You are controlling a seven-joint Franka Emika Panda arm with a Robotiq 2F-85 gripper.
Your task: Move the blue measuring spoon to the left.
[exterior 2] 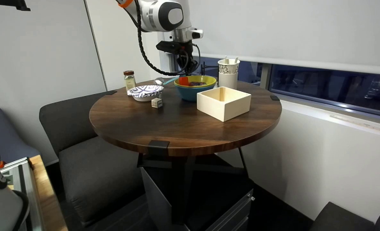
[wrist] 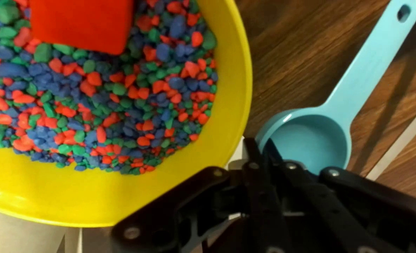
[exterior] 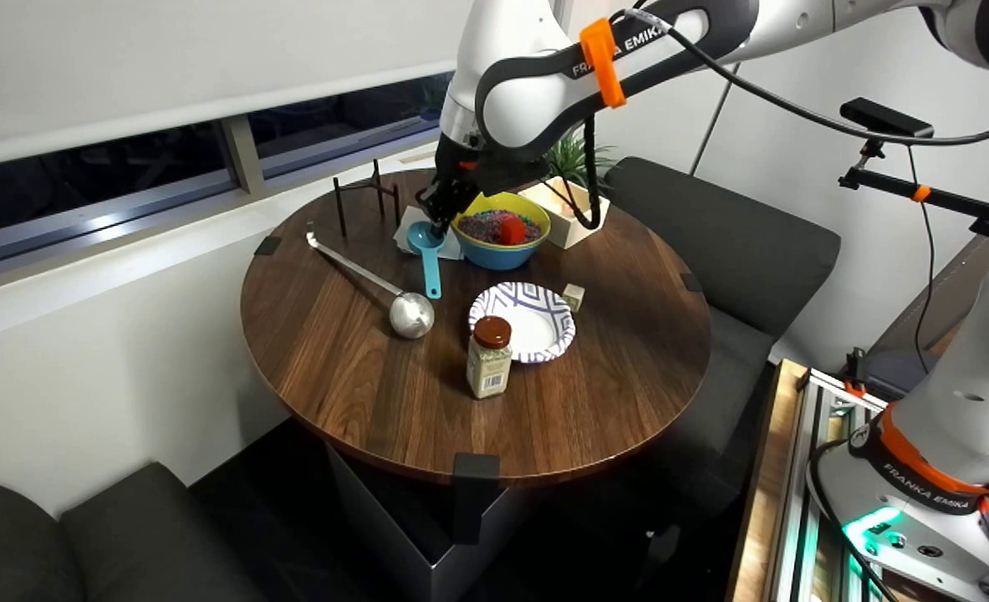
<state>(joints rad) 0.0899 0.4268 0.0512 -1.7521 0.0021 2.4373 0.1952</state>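
Observation:
The blue measuring spoon (wrist: 309, 138) is light teal-blue plastic, with a round cup and a flat handle with a hole at its end. In the wrist view its handle points to the upper right, and a shadow falls beside it. My gripper (wrist: 261, 144) is shut on the near-bowl edge of the spoon's cup, one fingertip outside the wall and one inside. In an exterior view the spoon (exterior: 431, 272) hangs or lies left of the bowls, below my gripper (exterior: 437, 232). In an exterior view only its handle (exterior 2: 170, 80) shows. Whether it touches the table is unclear.
A yellow bowl (wrist: 234, 116) of coloured gravel with a red block (wrist: 81, 24) sits in a blue bowl (exterior: 498, 257) close beside the gripper. A silver ladle (exterior: 411, 315), patterned plate (exterior: 563, 309), spice jar (exterior: 490, 364), small cube (exterior: 573, 297), wooden box (exterior 2: 224, 109) and cup (exterior 2: 229, 73) stand around.

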